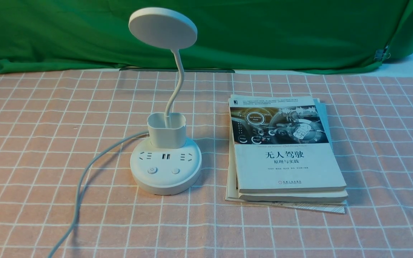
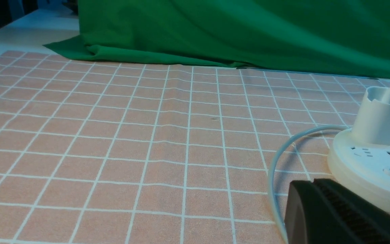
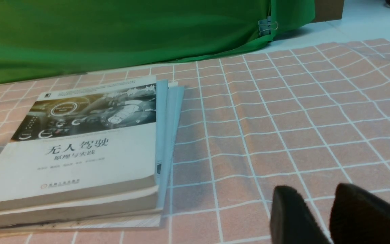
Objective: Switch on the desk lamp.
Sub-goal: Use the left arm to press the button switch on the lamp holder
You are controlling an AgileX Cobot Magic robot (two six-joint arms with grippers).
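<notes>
- Plainly, the task has barely begun. The desk lamp (image 1: 166,157) stands near the middle of the surface (image 1: 371,143). We see no glow from its head (image 1: 162,28) or on the checked cloth beneath, so we judge it unlit.
- Neither hand touches it. The left hand (image 2: 337,213) hovers above the cloth, well to the left of the lamp's base (image 2: 367,176). In its wrist view the hand is shut and holds nothing.
- The right hand (image 3: 319,189) hovers over bare cloth on the far side of the books (image 3: 80,145), well apart from the lamp. Its two fingers stand narrowly parted with nothing between them.
- What is left, as we judge it, is the whole of the work: bring a fingertip onto a button and press.
- Two round buttons sit on the front of the base. The left button (image 1: 152,170) bears a power symbol and is the likelier switch. The right button (image 1: 175,171) is unmarked as far as we can tell.
- On writing, the lamp shows no brand we can read. The top book's cover reads 无人驾驶 in large characters, with 原理与实践 below. The smaller lines, including the authors and the publisher's mark at the foot, are too small for us to read with confidence.
</notes>
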